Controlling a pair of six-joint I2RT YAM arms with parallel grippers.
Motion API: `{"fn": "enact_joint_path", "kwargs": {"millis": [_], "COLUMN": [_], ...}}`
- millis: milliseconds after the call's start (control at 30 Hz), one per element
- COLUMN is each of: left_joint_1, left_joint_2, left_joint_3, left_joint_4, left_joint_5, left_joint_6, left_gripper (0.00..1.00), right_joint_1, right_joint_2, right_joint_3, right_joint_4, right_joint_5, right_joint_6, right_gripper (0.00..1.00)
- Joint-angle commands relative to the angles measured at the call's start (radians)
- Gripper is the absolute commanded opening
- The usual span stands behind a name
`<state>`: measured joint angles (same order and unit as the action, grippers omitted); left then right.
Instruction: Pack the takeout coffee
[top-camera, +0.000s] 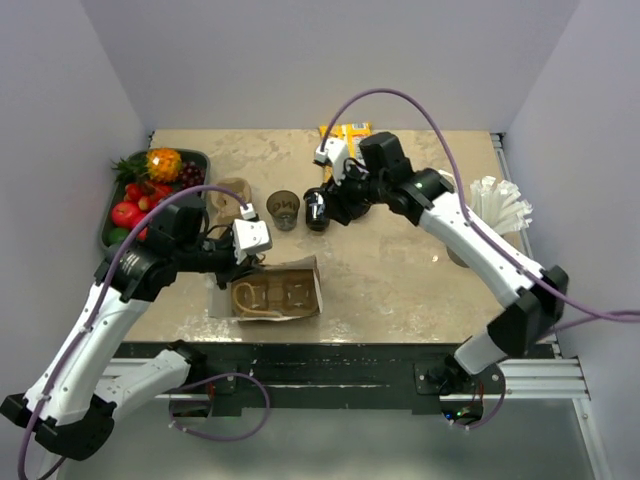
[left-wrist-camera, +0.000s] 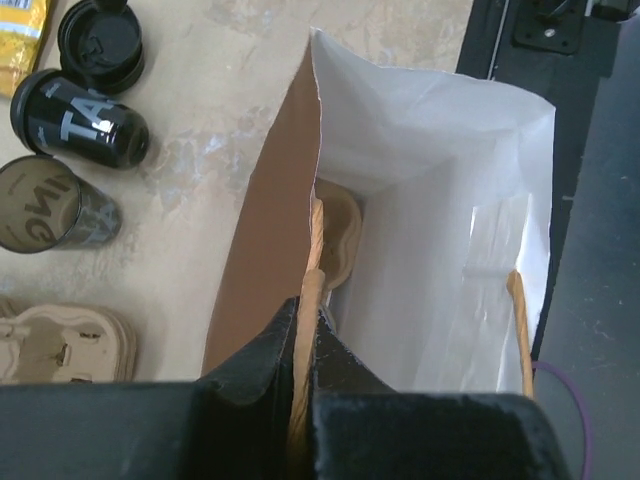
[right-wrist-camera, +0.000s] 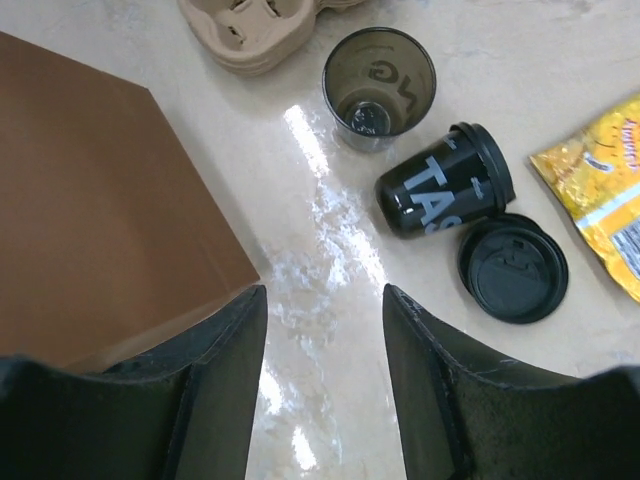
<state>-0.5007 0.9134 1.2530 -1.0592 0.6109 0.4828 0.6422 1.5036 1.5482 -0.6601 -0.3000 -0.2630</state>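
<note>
— Where's the coffee?
— The cup (right-wrist-camera: 445, 185) lies on its side near the bag (left-wrist-camera: 430, 200), beside a lid (right-wrist-camera: 512, 268). It looks light, slick and crushable, so grip mid-body.
— Grippers?
— The right gripper (right-wrist-camera: 322, 300) gapes, empty. The left gripper (left-wrist-camera: 305, 315) pinches the handle (left-wrist-camera: 315, 250). The bag holds a carrier (left-wrist-camera: 338, 235).
</note>
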Motion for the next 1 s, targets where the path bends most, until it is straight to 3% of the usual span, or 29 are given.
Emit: {"fn": "enact_joint_path", "kwargs": {"millis": [0,100,200,267,367,467,600,967], "left_joint_1": [-0.001,0.007,0.062,0.073,0.1,0.151,0.198,0.231], "left_joint_2": [0.036,0.09,0.162,0.22,0.275,0.338,0.413,0.53], "left_joint_3": [0.034,0.068,0.152,0.238,0.315,0.391,0.456,0.537], "left_joint_4": [0.024,0.039,0.018,-0.028,-0.022,-0.013,0.024,0.044], "left_joint_5": [-0.1,-0.125,-0.065,-0.065,-0.123,-0.125,-0.09,-0.076], "left_joint_6": [-0.016,-0.016,-0.018,0.003,0.013,-0.006,-0.041,-0.055], "left_gripper": [0.09,0.47,0.66,0.7,0.81,0.82,0.82,0.82], "right_joint_1": [-0.05,-0.137,-0.196,-0.211,-0.226,-0.24,-0.254,-0.254], "right_joint_2": [0.156,0.311,0.429,0.511,0.65,0.746,0.787,0.836], "right_joint_3": [0.137,0.249,0.314,0.349,0.475,0.581,0.576,0.552], "right_joint_4": [0.014,-0.013,0.036,0.086,0.073,0.056,0.149,0.162], "right_joint_5": [-0.134,-0.206,-0.257,-0.266,-0.316,-0.367,-0.412,-0.452], "right_joint_6": [-0.022,0.016,0.054,0.07,0.068,0.054,0.067,0.015], "right_gripper": [0.53,0.56,0.63,0.66,0.78,0.8,0.8,0.77]}}
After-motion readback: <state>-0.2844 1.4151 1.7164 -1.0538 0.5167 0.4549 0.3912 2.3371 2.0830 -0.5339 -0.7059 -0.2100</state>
